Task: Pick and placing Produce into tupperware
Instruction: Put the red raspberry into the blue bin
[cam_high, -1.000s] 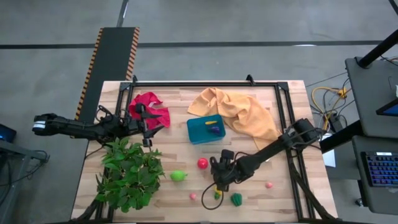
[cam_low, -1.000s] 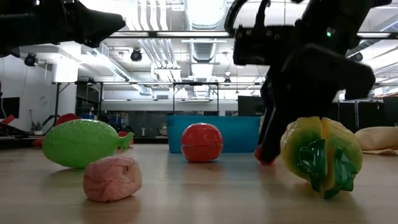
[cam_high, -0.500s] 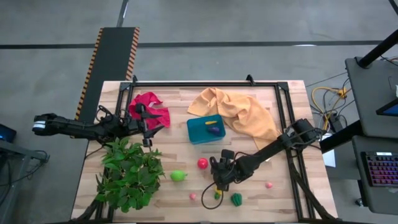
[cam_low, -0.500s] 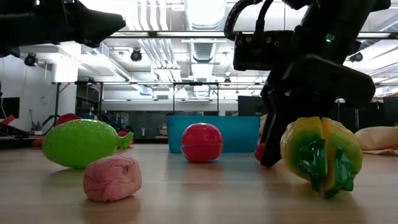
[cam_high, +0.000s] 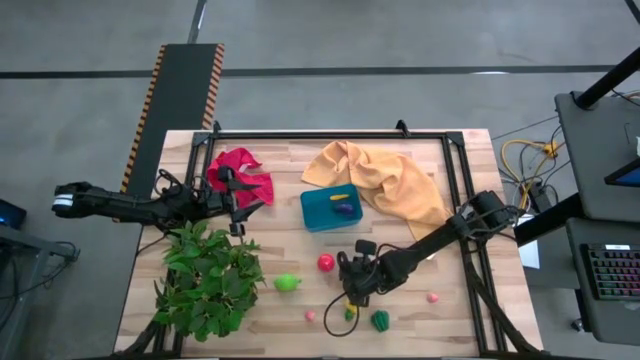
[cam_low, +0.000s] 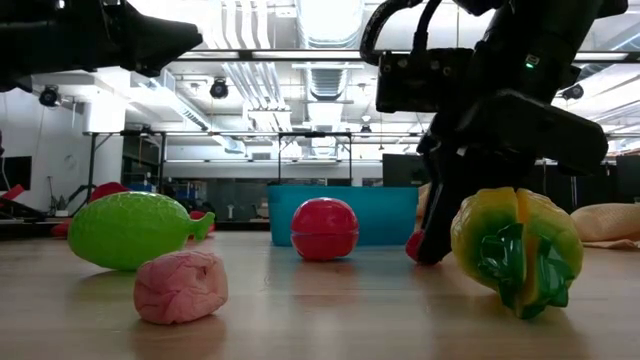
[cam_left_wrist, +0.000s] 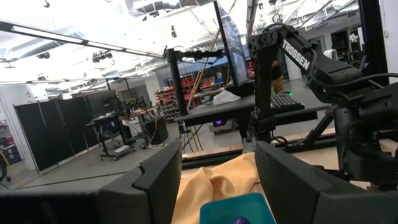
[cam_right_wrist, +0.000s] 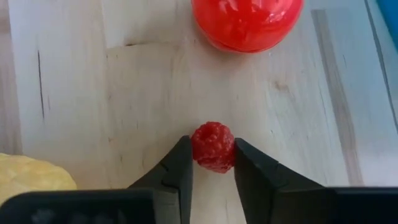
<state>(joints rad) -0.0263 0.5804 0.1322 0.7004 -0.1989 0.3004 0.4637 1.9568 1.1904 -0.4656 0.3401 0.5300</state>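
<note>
Right gripper: low over the near-centre of the table, fingers closed against both sides of a small red raspberry-like piece, which sits on the wood between them. Round red fruit: just beyond the gripper, apart from the held piece; in the low view it stands in front of the tupperware. Tupperware: teal-blue, mid-table, its right side just beside the mustard-yellow cloth; it holds a purple piece and a yellow piece. Light green fruit: left of the round red fruit, close to the leafy plant. Pink piece: near edge, between the plant and the right gripper. Yellow-and-green piece: near edge, beside the right gripper. Dark green piece: just right of it. Second pink piece: farther right, well apart from the others. Left gripper: at the left side of the table, over the edge of the red cloth, fingers spread apart and holding nothing; its wrist view looks across to the tupperware and the mustard-yellow cloth.
</note>
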